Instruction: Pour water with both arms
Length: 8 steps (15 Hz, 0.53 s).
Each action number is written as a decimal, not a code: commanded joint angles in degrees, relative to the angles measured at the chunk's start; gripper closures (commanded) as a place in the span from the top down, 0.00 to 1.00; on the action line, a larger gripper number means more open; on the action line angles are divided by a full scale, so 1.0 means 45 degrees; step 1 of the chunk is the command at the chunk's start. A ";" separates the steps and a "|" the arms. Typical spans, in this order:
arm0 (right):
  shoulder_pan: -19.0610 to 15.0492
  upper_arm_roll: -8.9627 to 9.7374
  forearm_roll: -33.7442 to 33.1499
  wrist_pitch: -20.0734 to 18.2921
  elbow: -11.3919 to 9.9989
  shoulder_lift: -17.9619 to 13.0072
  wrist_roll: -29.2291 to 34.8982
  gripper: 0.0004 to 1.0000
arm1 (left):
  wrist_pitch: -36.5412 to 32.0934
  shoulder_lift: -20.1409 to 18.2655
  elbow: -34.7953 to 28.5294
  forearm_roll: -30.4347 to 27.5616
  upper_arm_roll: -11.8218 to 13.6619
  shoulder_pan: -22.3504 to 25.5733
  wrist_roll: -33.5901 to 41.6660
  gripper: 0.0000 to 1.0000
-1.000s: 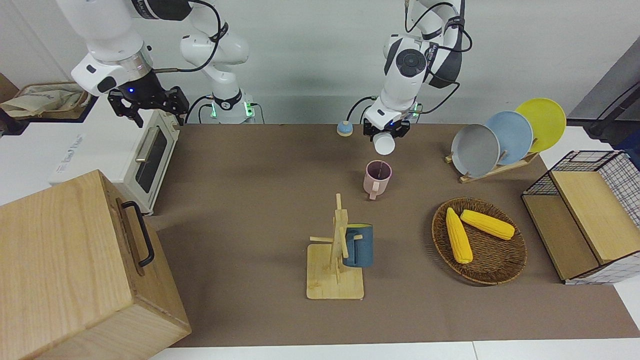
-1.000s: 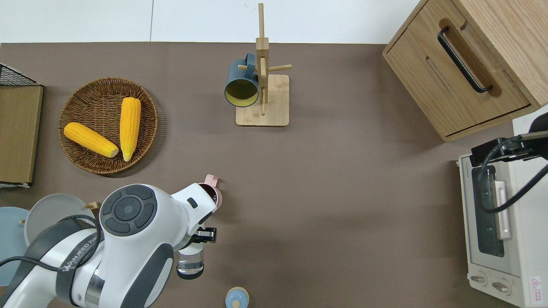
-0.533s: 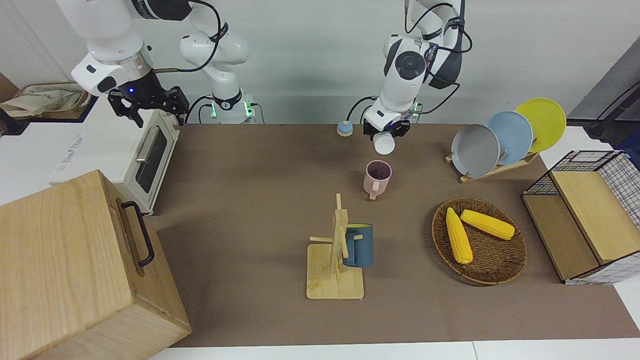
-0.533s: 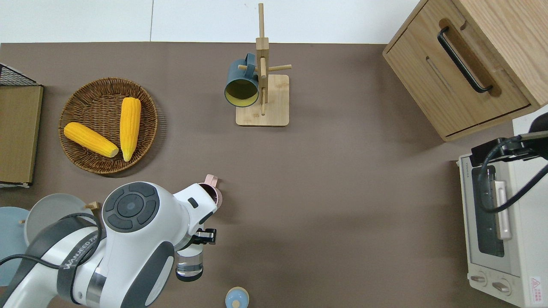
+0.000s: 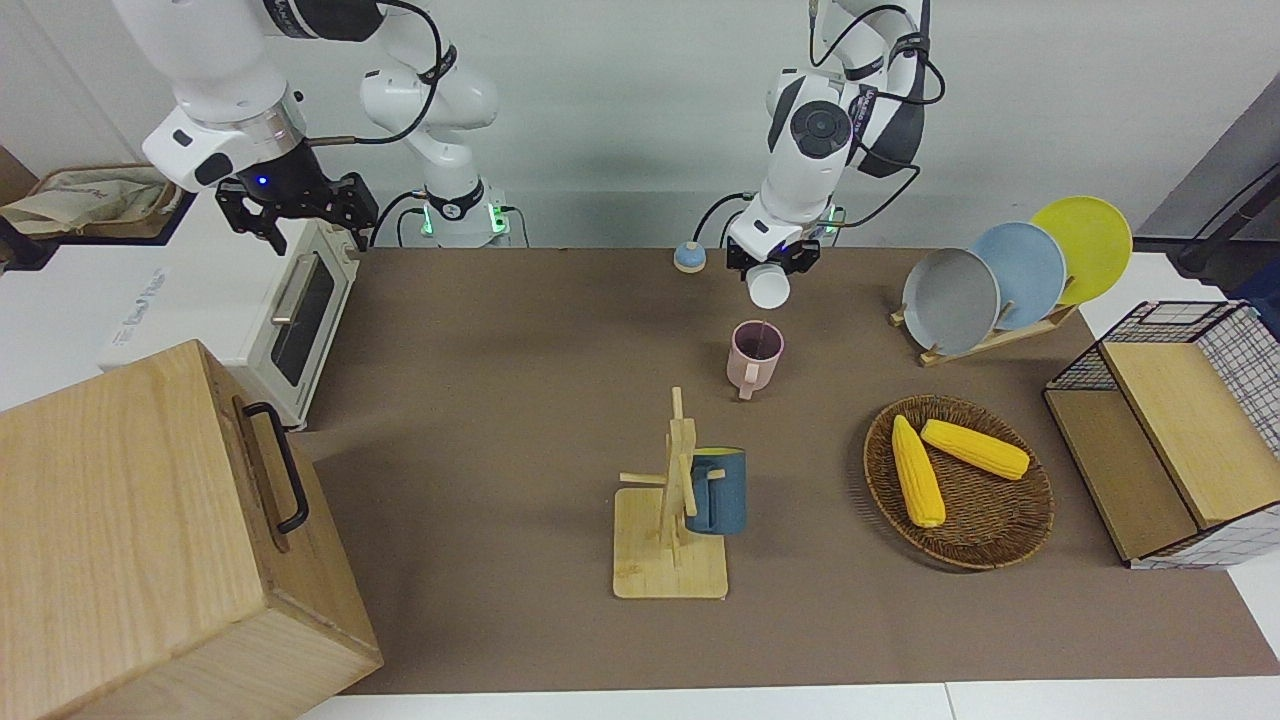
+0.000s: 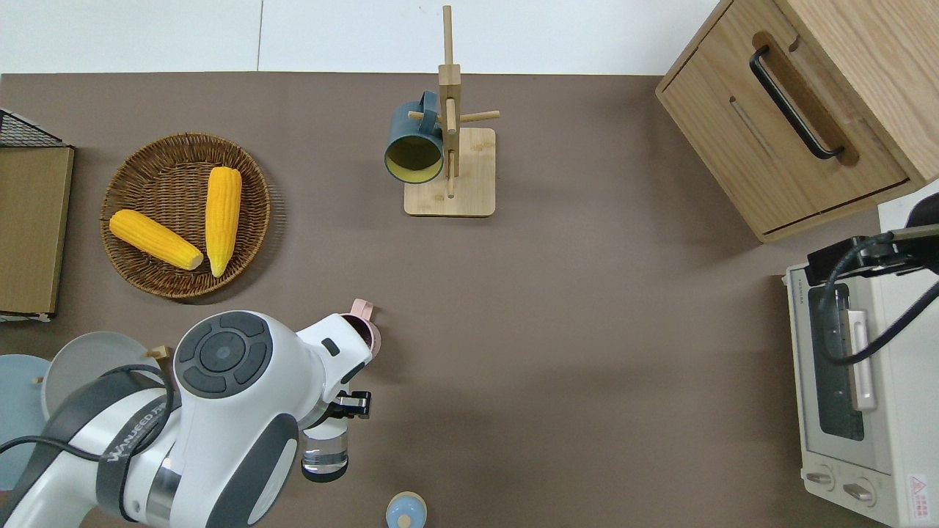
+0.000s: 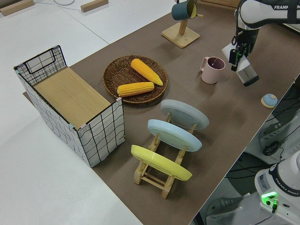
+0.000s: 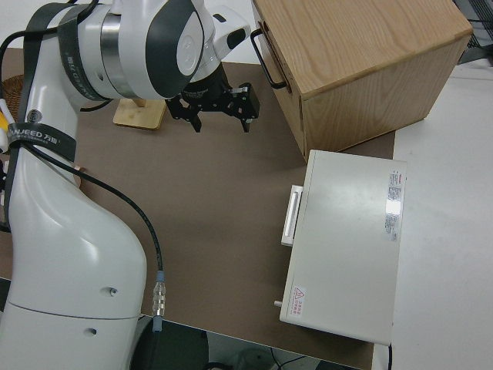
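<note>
Change over the last second: almost none. Left gripper (image 7: 240, 52), clenched on the tilted clear glass bottle (image 7: 247, 73), holds station by the pink handled mug (image 7: 212, 69); pouring likely continues. Right gripper (image 5: 292, 208) parked, fingers spread.

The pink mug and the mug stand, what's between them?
Nothing: bare brown table lies between the pink mug and the mug stand, clearest in the overhead view.

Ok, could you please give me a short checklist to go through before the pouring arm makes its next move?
1. Left gripper shut on the bottle: ok.
2. Bottle tilted, its mouth end toward the pink mug: ok.
3. Pink mug stands upright: ok.
4. Water level in the mug: cannot tell.
5. Blue cap lies apart from the mug, nearer to the robots: ok.
6. Right gripper open, arm parked: ok.
</note>
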 commanded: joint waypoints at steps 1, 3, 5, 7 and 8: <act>-0.0108 0.0053 0.0035 0.0040 -0.0242 -0.0239 -0.0298 0.99 | -0.0443 -0.0078 0.0365 -0.0049 0.0104 -0.0094 -0.0213 0.00; -0.0108 0.0053 0.0055 0.0040 -0.0242 -0.0239 -0.0298 0.99 | -0.0346 -0.0136 0.0307 -0.0049 0.0104 -0.0094 -0.0233 0.00; -0.0108 0.0053 0.0055 0.0040 -0.0242 -0.0239 -0.0298 0.99 | -0.0229 -0.0214 0.0228 -0.0069 0.0104 -0.0113 -0.0213 0.00; -0.0108 0.0053 0.0035 0.0040 -0.0242 -0.0239 -0.0298 0.99 | 0.0160 -0.0389 -0.0005 -0.0069 0.0104 -0.0113 -0.0155 0.00; -0.0108 0.0053 0.0055 0.0040 -0.0242 -0.0239 -0.0298 0.99 | 0.0743 -0.0642 -0.0412 -0.0146 0.0104 -0.0133 -0.0155 0.00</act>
